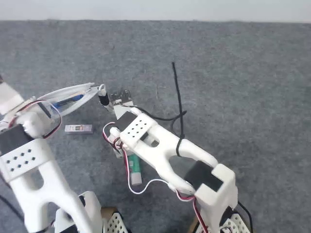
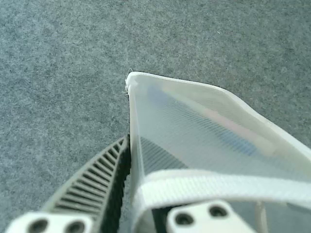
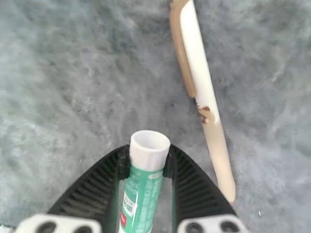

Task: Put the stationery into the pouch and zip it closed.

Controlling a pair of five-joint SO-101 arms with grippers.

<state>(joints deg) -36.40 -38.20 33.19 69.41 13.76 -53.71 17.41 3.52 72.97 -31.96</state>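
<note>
Mesh pouch (image 2: 204, 136), perhaps plastic; rough carpet (image 2: 73, 73)

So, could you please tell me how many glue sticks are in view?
1. The glue stick is held in the right gripper, near the beige pen; the pouch could hide another.

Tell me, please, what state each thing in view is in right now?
pouch: held up off the carpet, blue pen inside.
left claw: shut on the pouch.
right claw: shut on the glue stick.
glue stick: held, not yet in the pouch.
beige pen: lying loose on the carpet.
</note>
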